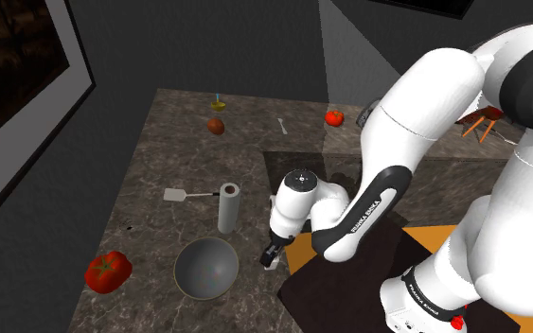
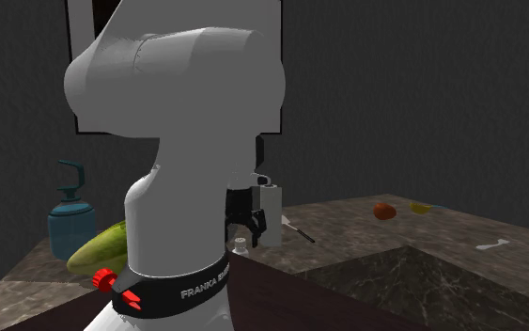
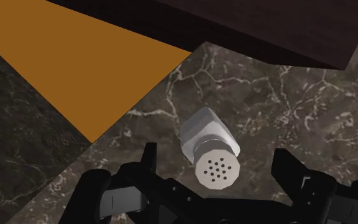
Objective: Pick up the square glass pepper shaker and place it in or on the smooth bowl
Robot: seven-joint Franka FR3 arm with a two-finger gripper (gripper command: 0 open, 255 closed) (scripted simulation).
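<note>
The pepper shaker (image 3: 206,137) is a small square pale bottle with a round perforated cap, standing on the dark marble counter. My gripper (image 3: 217,158) hangs just above it, open, one finger on each side of the cap and neither touching it. In the shoulder view the gripper (image 1: 270,253) points down at the shaker (image 1: 272,265), just right of the smooth grey bowl (image 1: 205,269). The second exterior view shows the gripper (image 2: 253,226) over the shaker's cap (image 2: 241,246), partly behind my arm.
A paper towel roll (image 1: 228,208) stands behind the bowl, a spatula (image 1: 184,195) beyond it, a red tomato (image 1: 108,271) to the bowl's left. An orange mat (image 3: 75,63) and the dark stand top (image 3: 266,25) lie close to the shaker. A teal soap dispenser (image 2: 71,221) stands further off.
</note>
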